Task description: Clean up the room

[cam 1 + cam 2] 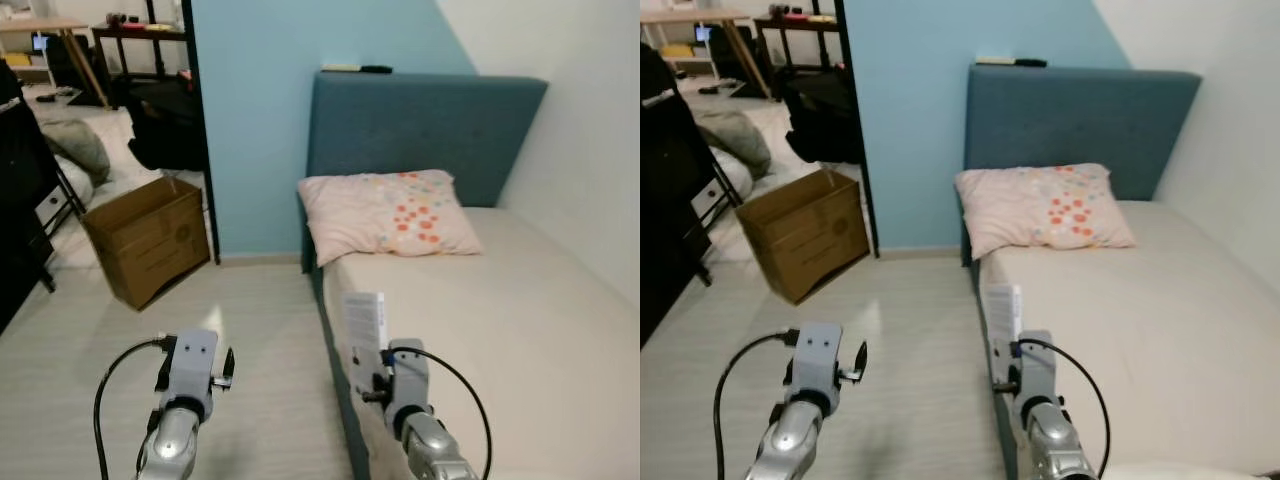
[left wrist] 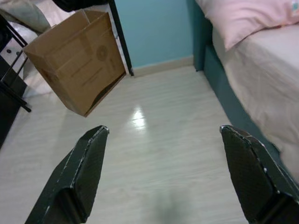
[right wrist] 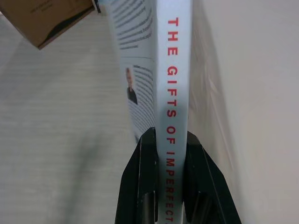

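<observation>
We note the right gripper (image 3: 170, 140) clamped on a white book (image 3: 173, 70), both black fingers (image 3: 140, 177) pressed against its covers with the red-lettered spine between them. The book stands upright in the grip, raised at the near edge of the bed (image 1: 520, 330), above the line where mattress meets floor (image 1: 230, 330). The left gripper (image 2: 163, 135) hangs over bare floor with its fingers spread wide apart and nothing between them. Farther out, a pink dotted pillow (image 1: 390, 212) lies against the teal headboard (image 1: 420, 125). An open cardboard box (image 1: 150, 238) sits on the floor left of the bed, near the blue wall (image 1: 260, 120).
</observation>
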